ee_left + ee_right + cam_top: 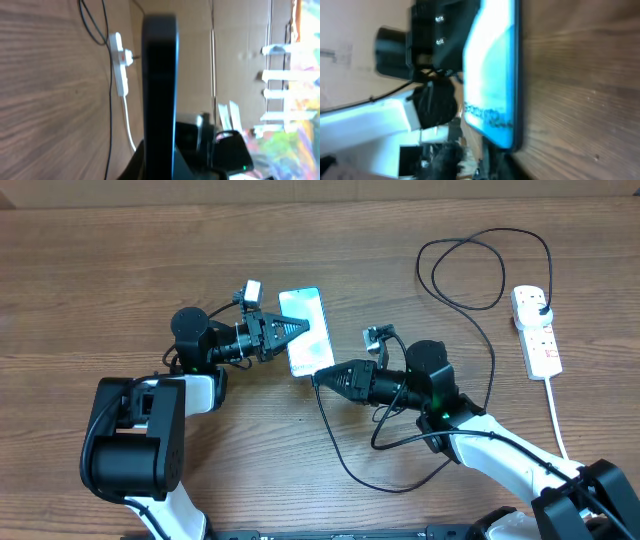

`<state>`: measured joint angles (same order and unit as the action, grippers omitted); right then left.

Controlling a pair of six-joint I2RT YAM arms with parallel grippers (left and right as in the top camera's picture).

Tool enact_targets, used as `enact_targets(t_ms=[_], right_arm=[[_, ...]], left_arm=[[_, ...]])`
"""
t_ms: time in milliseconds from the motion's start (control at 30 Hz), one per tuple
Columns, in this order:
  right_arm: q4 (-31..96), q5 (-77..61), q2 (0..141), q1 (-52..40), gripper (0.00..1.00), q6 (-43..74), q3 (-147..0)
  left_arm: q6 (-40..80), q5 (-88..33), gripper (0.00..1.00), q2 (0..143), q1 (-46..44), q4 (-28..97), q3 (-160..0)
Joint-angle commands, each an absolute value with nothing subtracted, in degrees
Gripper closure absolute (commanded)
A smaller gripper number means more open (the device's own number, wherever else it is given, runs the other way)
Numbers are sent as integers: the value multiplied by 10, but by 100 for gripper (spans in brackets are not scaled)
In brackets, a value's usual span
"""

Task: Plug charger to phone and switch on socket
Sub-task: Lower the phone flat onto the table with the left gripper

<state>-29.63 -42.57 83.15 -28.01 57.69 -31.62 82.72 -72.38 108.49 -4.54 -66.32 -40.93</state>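
Observation:
The phone with its bright cyan screen is at the table's middle. My left gripper is shut on its left long side. The left wrist view shows the phone edge-on as a dark bar between the fingers. My right gripper is slightly open at the phone's near end, and the charger's thin black cable leaves its tip. The right wrist view shows the screen just above the fingers; the connector tip is hidden. The cable loops to a plug in the white socket strip.
The strip's thick white cord runs toward the front right edge. The strip and black cable also show in the left wrist view. A cardboard wall stands along the far edge. The cable's slack lies mostly behind the right arm.

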Motion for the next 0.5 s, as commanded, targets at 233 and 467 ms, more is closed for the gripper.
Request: enact_targets(t_ms=[233, 467], right_arm=[[-180, -439, 703, -211, 15, 427, -329], [23, -334, 604, -204, 0, 342, -329]], left_arm=[[801, -768, 96, 1067, -37, -661, -410], [705, -757, 96, 1067, -41, -506, -472]])
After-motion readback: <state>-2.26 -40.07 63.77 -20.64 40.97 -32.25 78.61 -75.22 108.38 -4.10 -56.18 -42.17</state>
